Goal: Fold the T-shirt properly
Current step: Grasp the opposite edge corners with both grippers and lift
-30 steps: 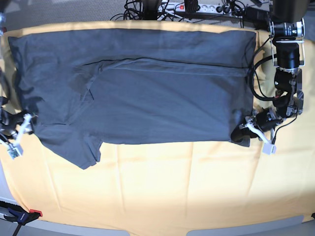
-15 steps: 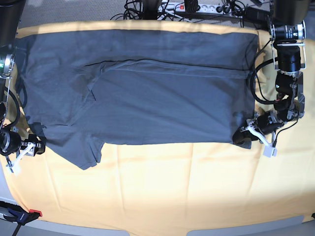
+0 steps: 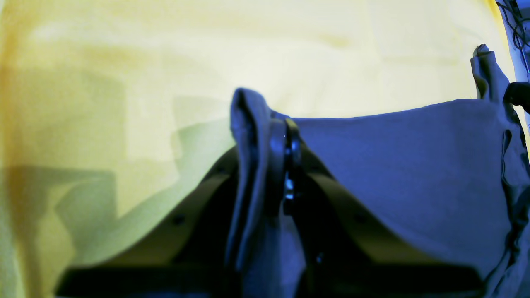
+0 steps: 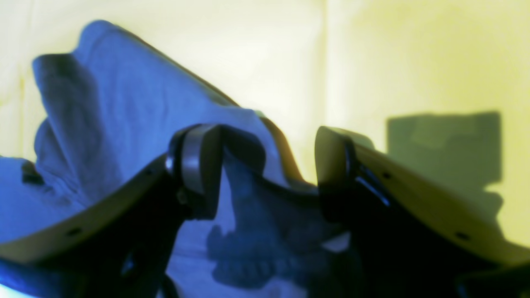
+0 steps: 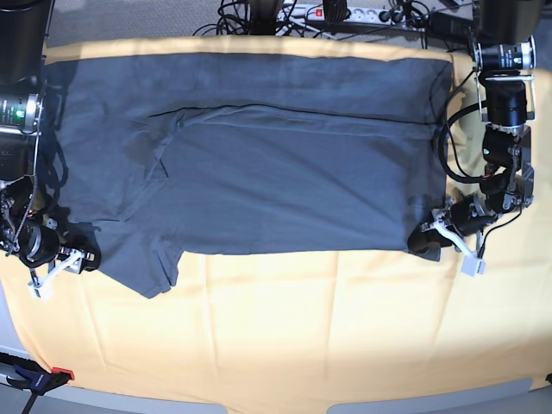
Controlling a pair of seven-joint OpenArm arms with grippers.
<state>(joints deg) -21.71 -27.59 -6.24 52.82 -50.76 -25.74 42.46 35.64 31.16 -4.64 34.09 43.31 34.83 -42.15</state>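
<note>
Two grippers stand at opposite sides of a T-shirt [image 5: 293,181], dark slate-grey, which lies spread across a pale yellow cloth [image 5: 302,336] and reaches from the far side of the base view to its middle. The left gripper [image 3: 265,161] is closed on the shirt at its near corner; a narrow ridge of fabric rises between the fingers, as the left wrist view shows. The right gripper [image 4: 267,161] has its fingers apart around a raised fold of the shirt at the opposite near corner, one finger over the fabric and the other at its edge, with bare cloth visible between them beyond the fold. Beside the right gripper, a flap of the shirt [image 5: 151,267] extends onto the cloth toward the near side. Creases run across the upper part of the shirt, and its long near edge lies nearly straight between the flap and the left gripper
</note>
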